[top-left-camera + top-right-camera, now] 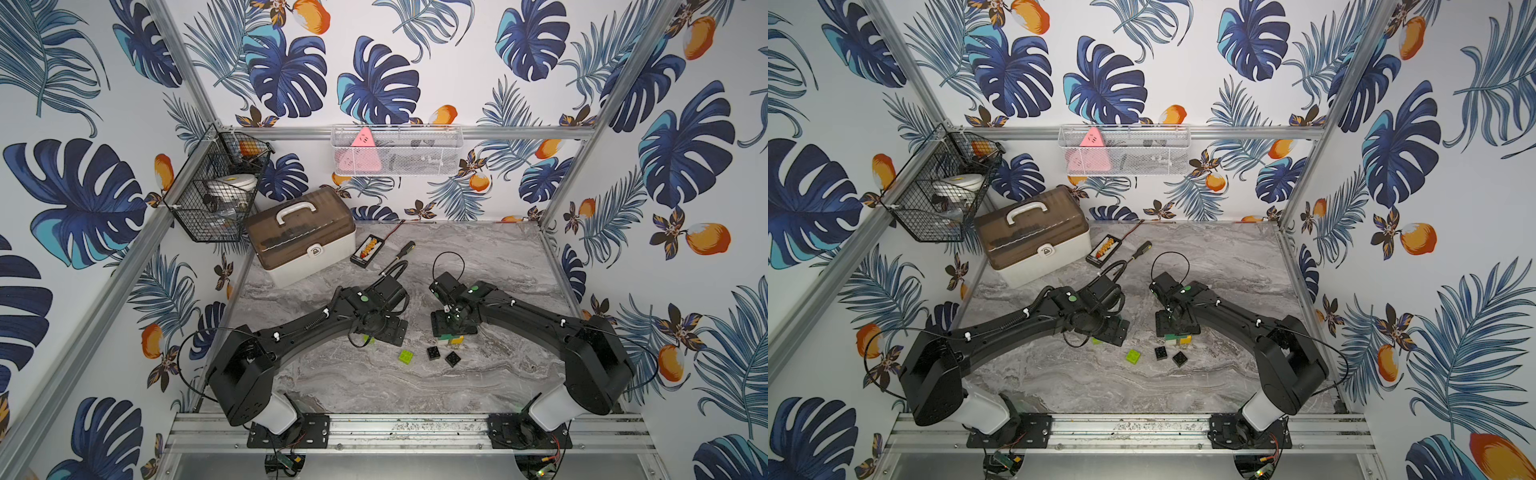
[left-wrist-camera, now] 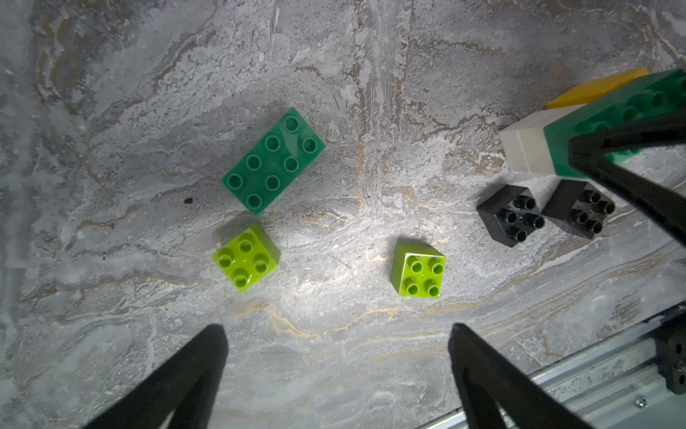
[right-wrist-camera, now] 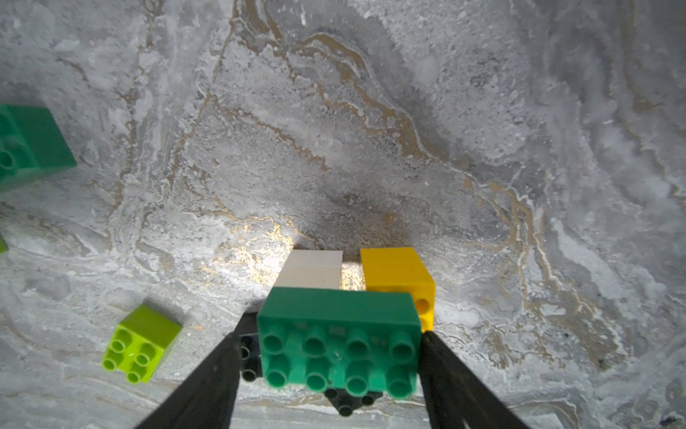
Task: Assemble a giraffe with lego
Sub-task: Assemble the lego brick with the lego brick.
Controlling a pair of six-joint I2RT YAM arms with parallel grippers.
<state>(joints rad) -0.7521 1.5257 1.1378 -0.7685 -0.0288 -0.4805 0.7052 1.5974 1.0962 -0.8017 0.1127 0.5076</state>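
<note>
Reading the top views as a clock face with twelve at the far wall, the giraffe (image 1: 455,340) stands unfinished on the marble worktop (image 1: 498,270), at about four o'clock from its centre. A white stack (image 3: 313,267) and a yellow stack (image 3: 397,276) stand side by side with a narrow gap between them, and a dark-green brick (image 3: 337,334) bridges their tops, studs up. The right jaws hang straight over it, with the fingers (image 3: 456,379) set one at each short end of that brick; I cannot tell whether they press it or stand just clear. The left jaws, at nine o'clock from the giraffe, gape wide above the worktop with nothing between them. The rest of the lego lies loose, studs up. From the giraffe, one black brick (image 1: 434,353) sits at seven o'clock, a second black brick (image 1: 452,358) at six, close beside the first, and a lime brick (image 1: 405,356) at eight. Below the left wrist, a second lime brick (image 2: 245,258) lies just beside a corner of a loose dark-green rectangle (image 2: 273,161). A toolbox (image 1: 301,235) fills the worktop's ten o'clock corner, with a screwdriver (image 1: 401,251) near it.
</note>
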